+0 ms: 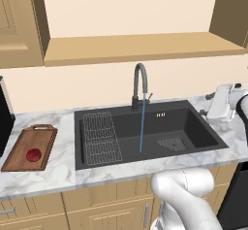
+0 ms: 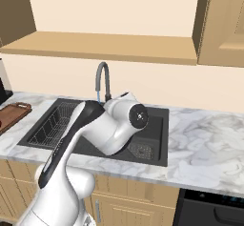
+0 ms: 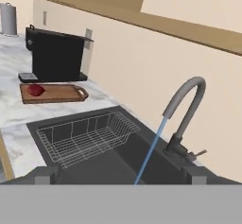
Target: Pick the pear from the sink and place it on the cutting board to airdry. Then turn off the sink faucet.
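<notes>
The dark red pear [image 1: 33,155] [image 3: 36,90] lies on the brown cutting board [image 1: 22,154] [image 3: 59,93] [image 2: 12,115], on the counter left of the sink [image 1: 193,122] [image 3: 118,161]. The grey gooseneck sink faucet [image 1: 139,83] [image 2: 102,79] [image 3: 189,105] is running: a blue stream [image 1: 142,124] [image 3: 151,152] falls into the basin. Its small side lever [image 1: 149,97] [image 3: 201,153] sticks out at the base. My gripper [image 1: 206,105] [image 3: 120,176] hovers over the sink's right end, open and empty, facing the faucet from some distance.
A wire rack [image 1: 100,137] [image 3: 85,135] fills the sink's left part, and a drain grate [image 1: 172,144] sits in the right floor. A black appliance [image 3: 56,57] stands beyond the board. The wall rises close behind the faucet, with a wooden ledge above.
</notes>
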Motion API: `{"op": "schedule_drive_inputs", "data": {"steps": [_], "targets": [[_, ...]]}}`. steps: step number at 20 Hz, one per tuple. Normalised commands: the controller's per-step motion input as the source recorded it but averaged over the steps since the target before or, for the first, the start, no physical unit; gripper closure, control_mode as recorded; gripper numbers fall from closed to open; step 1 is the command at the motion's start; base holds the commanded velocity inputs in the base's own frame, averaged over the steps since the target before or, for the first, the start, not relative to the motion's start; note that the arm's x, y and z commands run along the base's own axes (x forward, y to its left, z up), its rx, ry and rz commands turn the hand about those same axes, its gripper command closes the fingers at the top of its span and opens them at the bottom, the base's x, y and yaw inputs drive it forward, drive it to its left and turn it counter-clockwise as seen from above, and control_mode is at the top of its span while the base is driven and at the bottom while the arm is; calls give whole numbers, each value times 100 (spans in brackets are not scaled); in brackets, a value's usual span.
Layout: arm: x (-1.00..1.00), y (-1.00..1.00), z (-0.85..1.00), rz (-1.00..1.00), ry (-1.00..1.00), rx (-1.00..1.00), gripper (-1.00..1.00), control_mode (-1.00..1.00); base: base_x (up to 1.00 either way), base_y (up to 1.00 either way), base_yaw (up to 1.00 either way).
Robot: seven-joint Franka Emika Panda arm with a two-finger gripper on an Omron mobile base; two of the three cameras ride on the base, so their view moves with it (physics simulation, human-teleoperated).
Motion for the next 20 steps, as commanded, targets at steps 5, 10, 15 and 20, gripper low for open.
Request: {"op": "schedule_drive_inputs", "data": {"steps": [5,10,15,20], "targets": [[43,0,-9,3,0,0,-100,-100,0,0,0],[39,0,-4,4,0,1,-100,-100,0,0,0],[31,0,-11,5,0,2,-100,-100,0,0,0],[25,1,-23,2,0,0,-100,-100,0,0,0]]}}
